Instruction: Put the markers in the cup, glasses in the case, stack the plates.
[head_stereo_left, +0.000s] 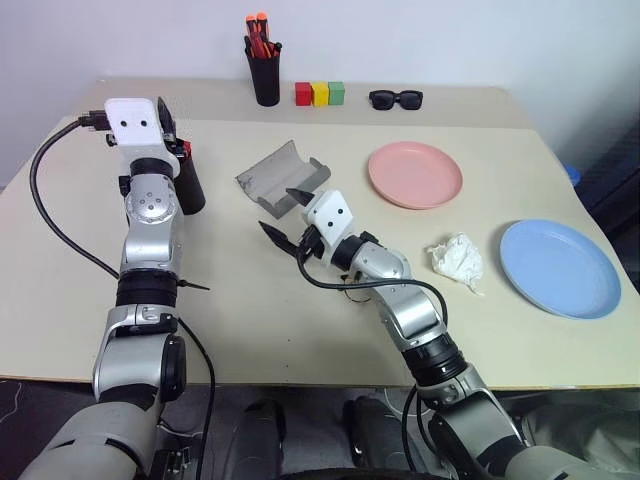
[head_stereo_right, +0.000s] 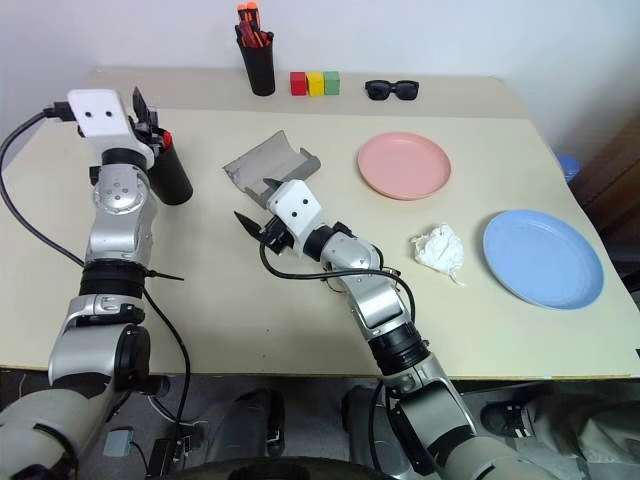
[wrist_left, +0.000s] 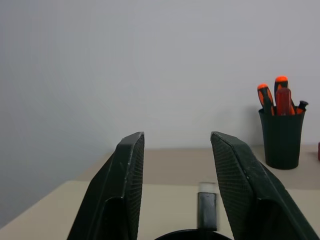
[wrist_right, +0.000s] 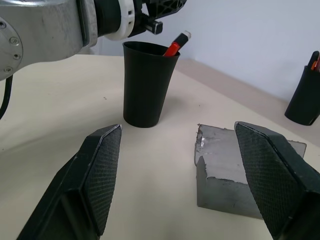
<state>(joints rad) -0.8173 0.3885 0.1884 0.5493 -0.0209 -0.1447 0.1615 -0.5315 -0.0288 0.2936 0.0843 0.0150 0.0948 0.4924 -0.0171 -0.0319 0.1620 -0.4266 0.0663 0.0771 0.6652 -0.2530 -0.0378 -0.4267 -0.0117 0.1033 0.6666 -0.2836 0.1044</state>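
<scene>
While the left arm stands raised with its forearm nearly upright, the left gripper (wrist_left: 172, 190) hangs just above the rim of the cup (wrist_right: 145, 85), its two fingers (wrist_left: 125, 190) parted with nothing clamped between them. Two markers stand inside the cup: a red end (wrist_right: 172, 49) and a white-tipped end (wrist_right: 184, 36) poke above the rim, and the left wrist view shows a marker (wrist_left: 207, 207) upright between the spread fingers, though touching neither as far as can be seen.

Right of the cup, the grey case (head_stereo_left: 283, 178) lies open on the table (head_stereo_left: 300, 330). Just on the near side of the case, the right arm reaches forward and across toward the cup with its elbow bent low over the table; the right gripper (head_stereo_left: 285, 212) is spread wide and empty, one finger by the case's edge. The glasses are not in the case.

Farther right of the cup, past the case, sits the pink plate (head_stereo_left: 414, 173), and beyond it, well apart, the blue plate (head_stereo_left: 560, 268); they are not stacked. A crumpled tissue (head_stereo_left: 456, 258) lies between them. Behind the cup, at the far edge, stand a pen holder (head_stereo_left: 264, 70), three coloured blocks (head_stereo_left: 319, 93) and black sunglasses (head_stereo_left: 396, 98)
</scene>
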